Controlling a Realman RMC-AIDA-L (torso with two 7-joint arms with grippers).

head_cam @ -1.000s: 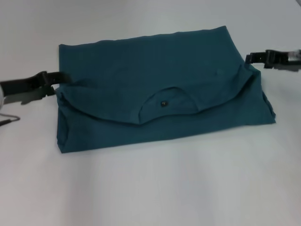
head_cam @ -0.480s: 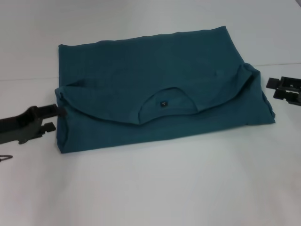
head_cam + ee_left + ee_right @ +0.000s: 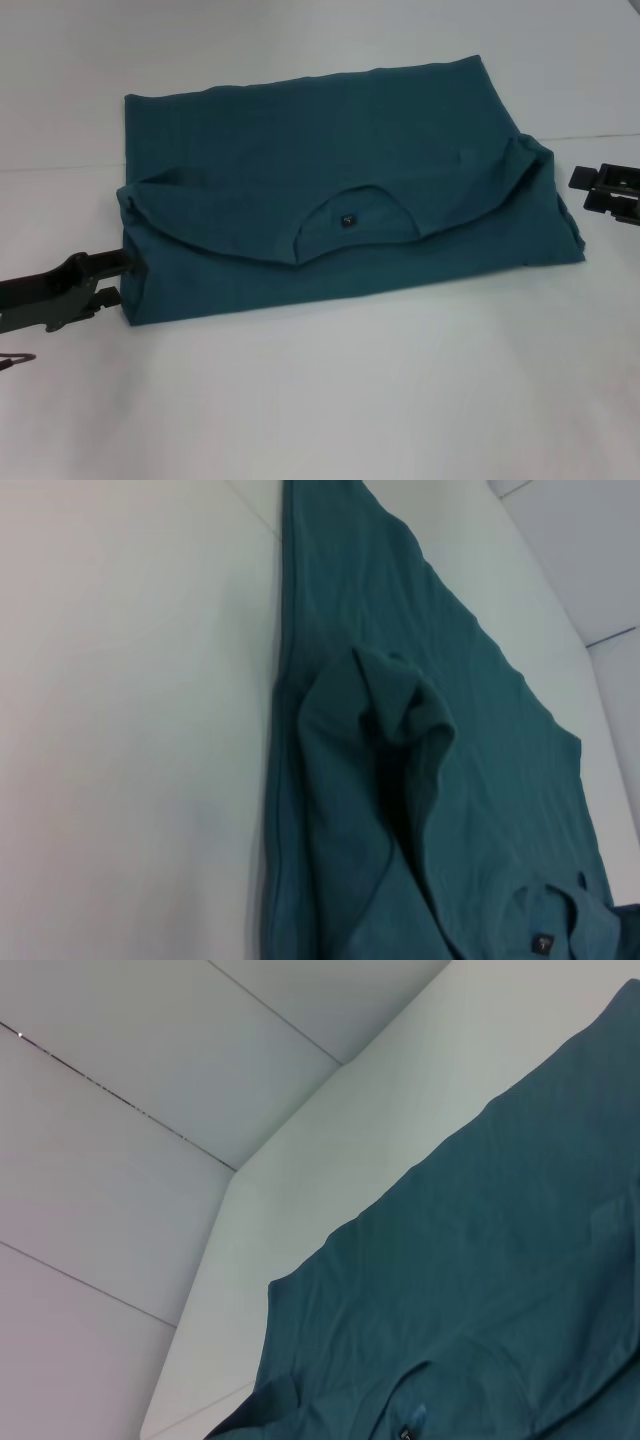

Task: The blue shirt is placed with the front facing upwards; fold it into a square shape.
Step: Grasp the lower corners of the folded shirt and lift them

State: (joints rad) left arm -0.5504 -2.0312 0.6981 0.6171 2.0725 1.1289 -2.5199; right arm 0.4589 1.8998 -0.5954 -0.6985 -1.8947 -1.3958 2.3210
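The blue shirt [image 3: 340, 200] lies in the middle of the white desk [image 3: 350, 400], already folded into a wide shape with its collar [image 3: 350, 215] on top. The left claw [image 3: 125, 275], at the left edge of the frame, touches the shirt's lower left corner. Its fingers are open, not pinching the cloth. The right claw [image 3: 580, 190] waits open, near the shirt's right side, at the right edge of the frame. I think the next step is folding one side over to make a square.

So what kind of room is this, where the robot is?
Probably a robot test lab, not a home: a bare white table, plain pale wall panels, and only the blue shirt laid out between the left gripper and right gripper.
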